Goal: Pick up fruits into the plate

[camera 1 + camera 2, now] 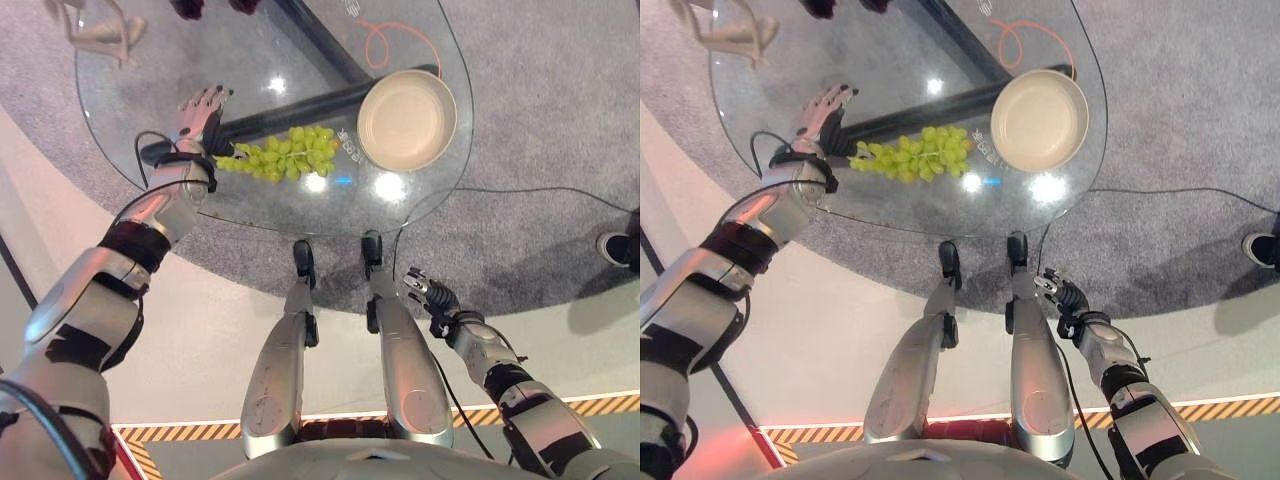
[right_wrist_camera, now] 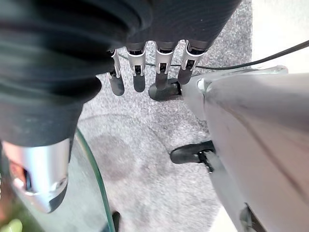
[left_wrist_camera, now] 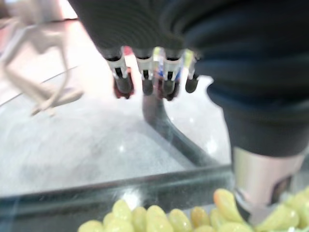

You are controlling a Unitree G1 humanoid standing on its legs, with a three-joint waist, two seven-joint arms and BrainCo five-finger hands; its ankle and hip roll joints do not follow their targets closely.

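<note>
Glass counter [image 1: 130, 90] carries green grapes [image 1: 285, 152], long axis running from my left hand [image 1: 200, 110] toward the plate [image 1: 407, 120]. That hand hovers fingers straight, empty, just beside the bunch; my right hand [image 1: 428, 295] hangs low, relaxed, holding nothing.

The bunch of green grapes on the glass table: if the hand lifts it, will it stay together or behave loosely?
The green grapes form a long cluster of many small round berries, so it would probably sag and flex, not stay stiff. Single berries may detach and roll on the smooth glass table. The left hand, fingers straight, sits beside its narrow end, so a gentle grasp seems wise.
</note>
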